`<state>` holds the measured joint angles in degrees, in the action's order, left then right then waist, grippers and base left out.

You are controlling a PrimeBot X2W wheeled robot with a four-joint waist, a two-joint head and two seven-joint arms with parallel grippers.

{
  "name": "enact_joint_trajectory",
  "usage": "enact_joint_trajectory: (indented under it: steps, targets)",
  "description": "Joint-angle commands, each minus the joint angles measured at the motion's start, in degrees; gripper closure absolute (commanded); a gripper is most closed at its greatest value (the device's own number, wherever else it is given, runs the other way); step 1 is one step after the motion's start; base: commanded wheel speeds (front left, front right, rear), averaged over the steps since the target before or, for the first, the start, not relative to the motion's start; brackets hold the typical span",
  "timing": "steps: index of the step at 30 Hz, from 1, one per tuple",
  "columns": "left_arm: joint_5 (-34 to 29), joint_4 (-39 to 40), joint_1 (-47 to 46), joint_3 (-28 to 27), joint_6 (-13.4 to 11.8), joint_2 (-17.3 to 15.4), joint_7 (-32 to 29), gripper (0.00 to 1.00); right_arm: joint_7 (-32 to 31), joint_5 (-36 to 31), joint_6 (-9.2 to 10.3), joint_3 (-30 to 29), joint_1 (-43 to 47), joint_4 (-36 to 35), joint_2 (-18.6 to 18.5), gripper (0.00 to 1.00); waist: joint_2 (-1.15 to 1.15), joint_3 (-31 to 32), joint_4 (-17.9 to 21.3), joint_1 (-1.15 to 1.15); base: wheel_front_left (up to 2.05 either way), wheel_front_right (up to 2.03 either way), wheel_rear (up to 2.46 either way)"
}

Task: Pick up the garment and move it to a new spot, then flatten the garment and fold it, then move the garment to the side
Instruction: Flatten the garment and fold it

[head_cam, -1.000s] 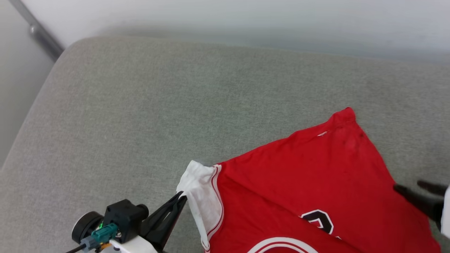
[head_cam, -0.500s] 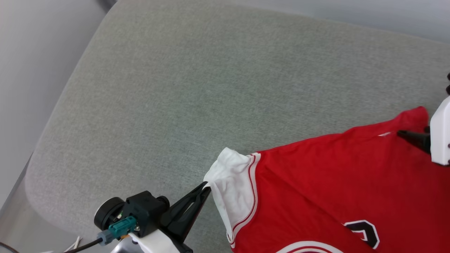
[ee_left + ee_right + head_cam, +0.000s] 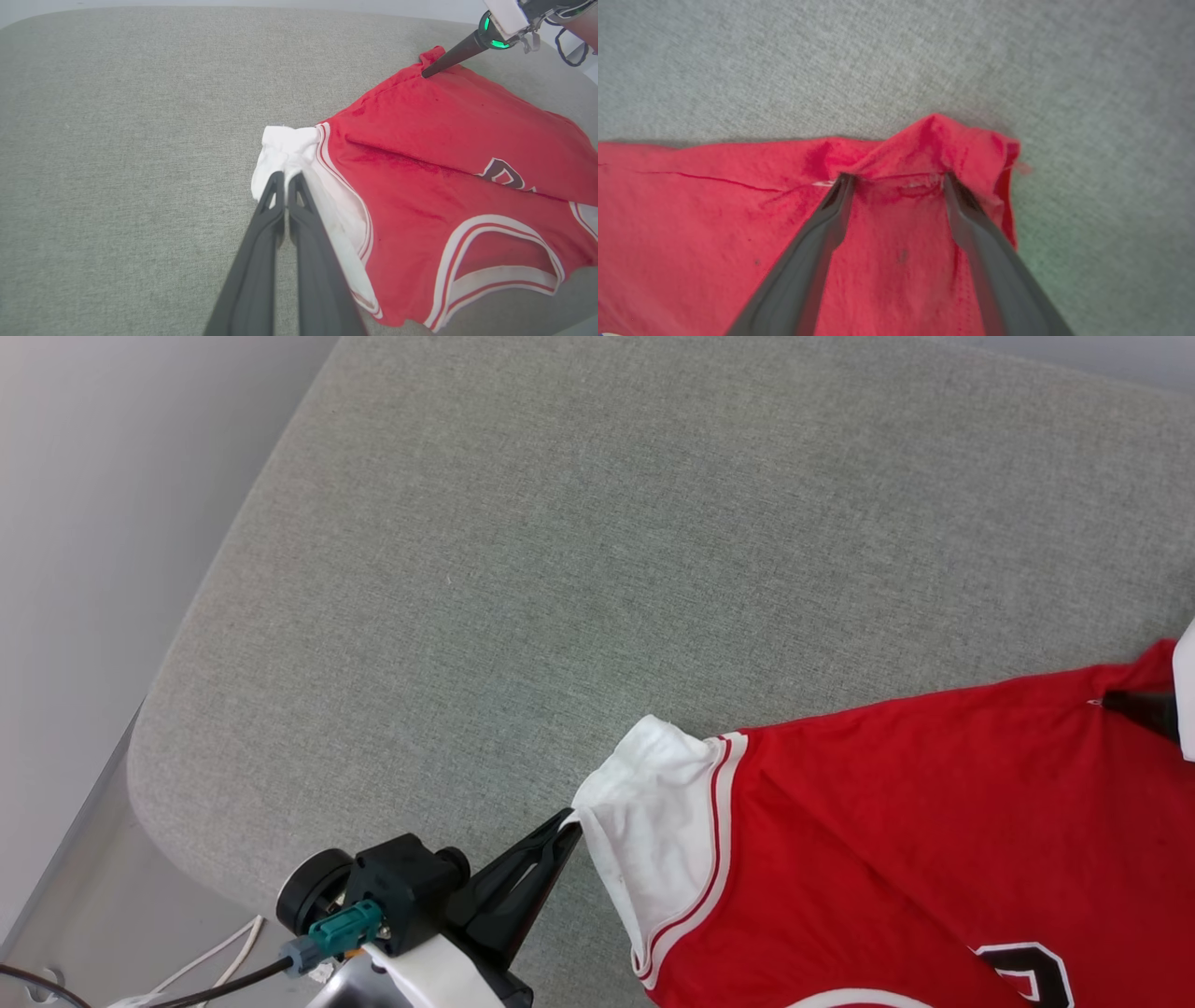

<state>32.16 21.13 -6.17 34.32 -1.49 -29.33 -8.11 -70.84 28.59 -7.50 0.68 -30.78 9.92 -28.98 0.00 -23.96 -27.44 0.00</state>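
Head view has the garment (image 3: pixel 934 840) at four o'clock on the grey cushion (image 3: pixel 560 569), your left gripper (image 3: pixel 571 821) pinching its sleeve (image 3: pixel 653 793), right gripper (image 3: pixel 896 178) gaping over a corner (image 3: pixel 934 135): likely flattening, so close it, then stretch.

Matt red knit cloth of the garment (image 3: pixel 691 224) beneath the right gripper (image 3: pixel 896 176) fingers (image 3: pixel 812 252), smooth dull-black plastic, matt white sleeve (image 3: pixel 285 149) cloth at the left gripper (image 3: pixel 286 176) fingertips, coarse grey woven upholstery (image 3: pixel 560 569) beyond them

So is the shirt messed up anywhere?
Yes. The garment isn't flat: a fold hides part of its print, its red corner is bunched up at the right gripper, and the left gripper pinches its white sleeve.
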Motion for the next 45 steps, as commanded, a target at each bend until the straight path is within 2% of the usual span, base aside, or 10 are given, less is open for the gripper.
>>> enact_joint_trajectory:
  steps: [1,2,11,21,33,45]
  targets:
    - [0.2,-0.2,-0.8,-0.1,0.3,0.3,0.4,1.0,0.3,0.5,0.02,1.9,3.6,3.8,1.3,0.82,0.0,0.1,-0.1,0.0,0.0,0.0,0.0]
    - [0.2,-0.3,-0.8,-0.2,0.2,0.2,0.4,1.0,0.5,0.8,0.02,2.1,3.7,4.1,1.1,1.0,0.0,0.1,-0.1,0.0,0.0,0.0,0.0]
    - [-0.6,0.0,-1.2,-1.0,-0.1,-1.6,0.2,1.0,7.5,4.7,0.02,2.4,-1.4,3.5,0.0,1.0,0.0,4.6,2.6,0.0,0.0,0.0,0.0]
    - [-2.3,3.1,-2.9,-4.8,-1.7,-6.2,-1.6,1.0,14.4,11.7,0.02,3.3,-4.8,1.4,1.6,1.0,0.0,14.5,10.0,0.0,0.0,0.0,0.0]
    - [-3.0,8.3,-10.8,-12.9,-2.7,-10.6,-0.8,1.0,19.5,20.2,0.02,4.4,-4.3,-12.5,-1.1,1.0,0.0,23.2,18.5,0.0,0.0,0.0,0.0]
    - [-4.4,10.7,-24.1,-21.2,-2.1,-14.0,0.8,1.0,20.5,23.4,0.02,3.5,-7.8,-24.0,-0.2,1.0,0.0,24.0,26.7,0.0,0.0,0.0,0.0]
